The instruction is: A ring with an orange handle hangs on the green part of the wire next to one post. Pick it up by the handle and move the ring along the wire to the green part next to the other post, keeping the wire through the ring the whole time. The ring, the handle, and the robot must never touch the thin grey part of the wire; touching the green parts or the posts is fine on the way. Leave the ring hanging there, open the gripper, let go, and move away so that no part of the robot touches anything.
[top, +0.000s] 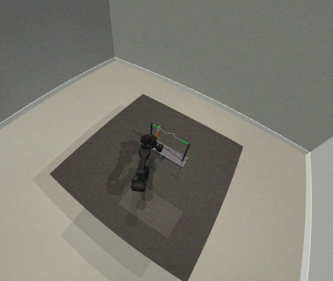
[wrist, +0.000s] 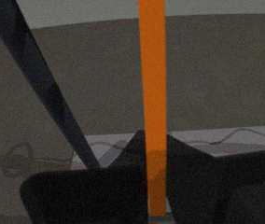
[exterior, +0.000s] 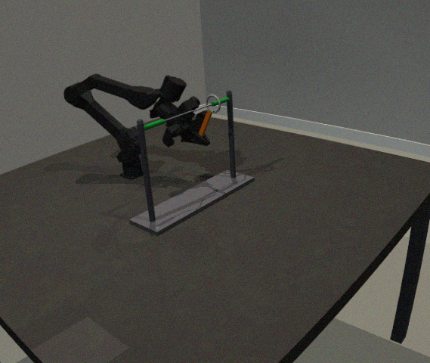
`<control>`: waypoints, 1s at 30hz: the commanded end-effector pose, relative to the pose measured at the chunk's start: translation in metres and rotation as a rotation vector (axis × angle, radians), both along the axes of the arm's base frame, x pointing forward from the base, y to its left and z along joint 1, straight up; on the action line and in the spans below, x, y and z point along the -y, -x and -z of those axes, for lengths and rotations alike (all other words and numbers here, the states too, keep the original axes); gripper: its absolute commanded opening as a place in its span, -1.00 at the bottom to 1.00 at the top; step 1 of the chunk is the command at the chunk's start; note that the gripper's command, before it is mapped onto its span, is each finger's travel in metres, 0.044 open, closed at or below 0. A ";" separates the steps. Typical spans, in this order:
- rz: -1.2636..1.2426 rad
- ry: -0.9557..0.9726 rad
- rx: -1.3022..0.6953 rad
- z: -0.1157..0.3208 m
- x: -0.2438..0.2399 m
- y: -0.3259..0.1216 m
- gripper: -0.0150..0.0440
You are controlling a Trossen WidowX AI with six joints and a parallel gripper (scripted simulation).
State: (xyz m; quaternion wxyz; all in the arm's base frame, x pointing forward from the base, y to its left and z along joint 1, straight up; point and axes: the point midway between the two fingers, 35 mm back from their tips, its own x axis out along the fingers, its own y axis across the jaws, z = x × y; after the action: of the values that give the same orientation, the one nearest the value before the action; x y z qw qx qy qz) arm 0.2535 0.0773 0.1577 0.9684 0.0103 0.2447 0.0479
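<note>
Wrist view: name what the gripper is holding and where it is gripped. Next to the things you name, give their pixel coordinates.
The orange handle (top: 157, 133) (exterior: 205, 123) (wrist: 154, 93), held by the gripper (exterior: 202, 137) (wrist: 146, 135) near its lower end, away from the ring (top: 158, 128) (exterior: 208, 100).

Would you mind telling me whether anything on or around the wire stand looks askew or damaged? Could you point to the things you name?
Nothing stands out. Both posts (top: 185, 151) (exterior: 231, 136) (wrist: 53, 95) stand upright on the base (top: 172, 157) (exterior: 191, 201) (wrist: 258, 137). The orange handle (top: 156, 133) (exterior: 205, 123) (wrist: 154, 93) leans, but the gripper (exterior: 203, 136) (wrist: 146, 135) holds it, which would explain the tilt.
</note>
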 end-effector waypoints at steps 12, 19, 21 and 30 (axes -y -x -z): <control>-0.003 -0.005 0.000 0.001 -0.012 -0.001 -1.00; -0.003 -0.005 0.000 0.010 -0.013 -0.001 -1.00; -0.003 -0.005 0.000 0.014 -0.013 -0.001 -1.00; -0.003 -0.005 0.000 0.016 -0.013 -0.001 -1.00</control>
State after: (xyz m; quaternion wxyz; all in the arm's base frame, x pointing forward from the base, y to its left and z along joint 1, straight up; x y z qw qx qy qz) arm 0.2541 0.0905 0.1425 0.9683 0.0115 0.2440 0.0521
